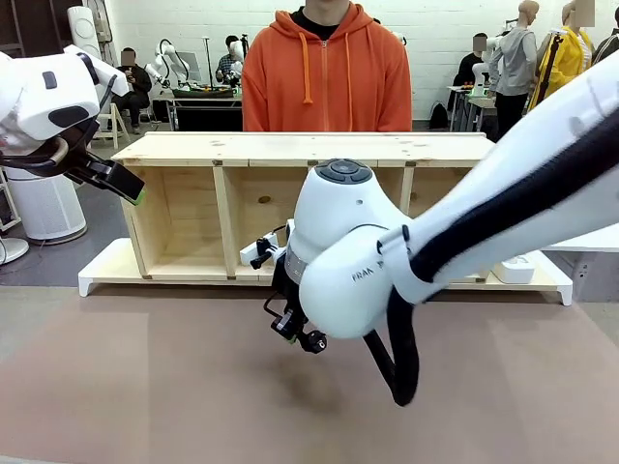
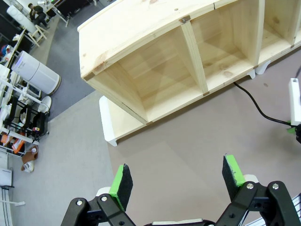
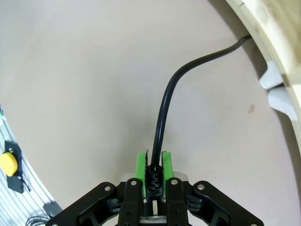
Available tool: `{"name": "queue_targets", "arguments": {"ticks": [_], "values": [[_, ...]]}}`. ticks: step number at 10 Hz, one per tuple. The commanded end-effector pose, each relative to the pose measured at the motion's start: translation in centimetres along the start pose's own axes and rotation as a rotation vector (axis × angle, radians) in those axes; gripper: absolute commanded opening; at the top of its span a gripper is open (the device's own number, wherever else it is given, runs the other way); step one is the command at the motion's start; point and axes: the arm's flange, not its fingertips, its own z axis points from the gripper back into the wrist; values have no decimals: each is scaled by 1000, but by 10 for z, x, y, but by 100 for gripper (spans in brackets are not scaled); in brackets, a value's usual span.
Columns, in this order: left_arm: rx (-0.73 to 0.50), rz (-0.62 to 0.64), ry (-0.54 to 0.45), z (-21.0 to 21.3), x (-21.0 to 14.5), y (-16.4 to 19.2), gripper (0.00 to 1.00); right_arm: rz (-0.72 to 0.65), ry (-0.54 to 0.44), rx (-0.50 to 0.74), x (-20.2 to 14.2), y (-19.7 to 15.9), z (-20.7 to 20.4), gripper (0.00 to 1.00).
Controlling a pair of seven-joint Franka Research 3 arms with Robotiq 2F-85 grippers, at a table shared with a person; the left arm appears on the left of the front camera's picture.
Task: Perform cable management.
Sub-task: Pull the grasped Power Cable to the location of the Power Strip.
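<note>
The cable (image 3: 164,108) is a thin black cord. My right gripper (image 3: 154,172) is shut on its ribbed end just above the brown table. From there the cord curves away toward the wooden shelf (image 3: 263,28). In the left wrist view the cable (image 2: 256,101) runs out from under the shelf (image 2: 160,70) across the table. My left gripper (image 2: 177,176) is open, high above the table in front of the shelf's left end, with nothing between its green pads. From the front, the left gripper (image 1: 131,188) hangs at the upper left, and the right gripper (image 1: 290,324) is low at the table's middle, mostly hidden by its own wrist.
A person in an orange hoodie (image 1: 324,77) stands behind the shelf (image 1: 309,150). A white object (image 1: 513,269) sits on the shelf's base at the right. A white cylinder appliance (image 1: 44,203) stands on the floor at the left. The brown table (image 1: 145,387) lies bare in front.
</note>
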Motion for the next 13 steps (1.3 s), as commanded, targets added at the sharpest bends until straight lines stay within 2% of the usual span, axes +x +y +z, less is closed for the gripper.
{"name": "queue_targets", "arguments": {"ticks": [1,4,7,9,13], "values": [[2,-8,-13,-1,2,0,100,-59,-42,-101,-16,24,7,17],[2,-8,-13,-1,2,0,100,-111,-112,-194,-37,47,21,17],[2,-8,-13,-1,2,0,100,-211,-131,-258,-63,68,34,17],[2,-8,-13,-1,2,0,100,-263,-127,-252,-76,67,35,17],[2,-8,-13,-1,2,0,100,-231,-115,-230,-72,64,42,17]]}}
